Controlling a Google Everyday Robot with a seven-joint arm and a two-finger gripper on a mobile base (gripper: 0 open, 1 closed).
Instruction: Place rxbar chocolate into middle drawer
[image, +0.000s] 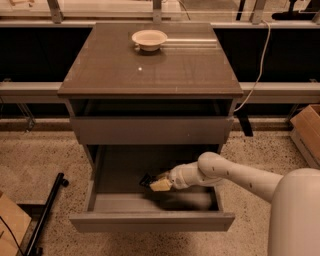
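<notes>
Rxbar chocolate (145, 180) being released by pincer (153, 183) — inside middle drawer (150, 221), clear of walls.

A single camera looks down from high up in front of the drawer cabinet (150, 70), facing forward and tilted steeply down. It sees the whole cabinet top and straight into the pulled-out middle drawer (150, 221). The cabinet sits near the centre of the frame at middling range. The bowl (149, 39) is at the far edge of the top, and the drawer's front strip is near the bottom edge. The robot's white body (295, 215) fills the lower right corner, close to the lens. Its arm (235, 175) reaches in from there toward the left. The gripper (159, 184) is over the drawer tray, just below frame centre. Speckled floor (40, 155) shows on both sides, and a cardboard box (307, 132) is cut off by the right edge.
</notes>
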